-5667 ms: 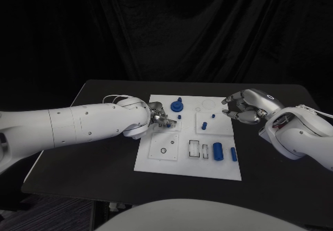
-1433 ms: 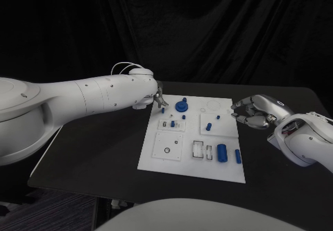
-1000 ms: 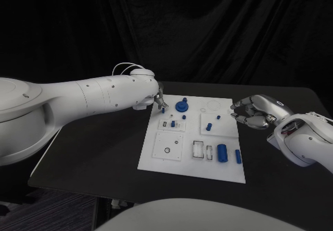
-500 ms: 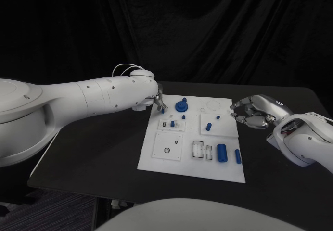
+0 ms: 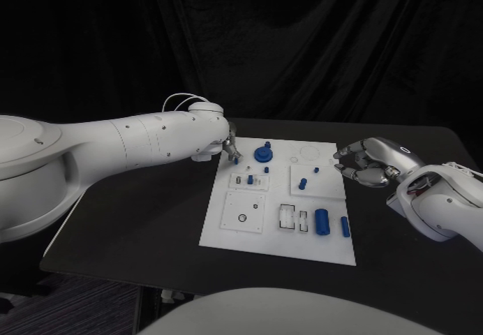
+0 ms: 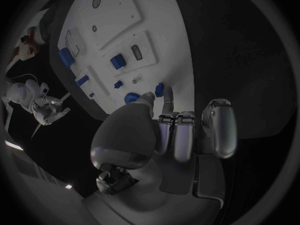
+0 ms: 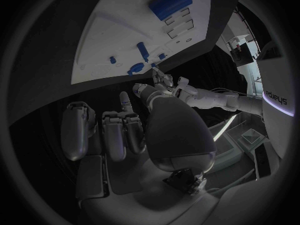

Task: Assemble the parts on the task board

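Board [image 5: 227, 234] lies white in the middle of the black table [image 5: 141, 223], long side running away from the robot, with small blue parts scattered over it. Left hand [image 5: 229, 147] sits at the board's far left corner, and from the wrist camera its other fingers [image 6: 177, 135] are curled in toward the palm while thumb and forefinger reach to the board's edge, with one fingertip touching a small blue peg [image 6: 159, 89] that stands right at that corner [image 5: 236, 159]; whether the peg is actually pinched I cannot tell. Just beside it, further in on the board, a round blue knob [image 5: 264, 153] stands upright, and a short peg [image 5: 250, 179] sits in a raised white block nearer the robot. Toward the right side another peg [image 5: 303, 184] stands on a square panel, and close to the near right corner a fat blue cylinder [image 5: 321, 220] lies on its side next to a slimmer pin [image 5: 344, 227]. Right hand [image 5: 364, 162] hangs over the table just off the board's right edge, level with its far half, fingers [image 7: 115, 132] curled loosely in toward the palm and holding nothing, apart from every part. A flat white square with a dark ring [image 5: 243, 218] lies on the board's near left.
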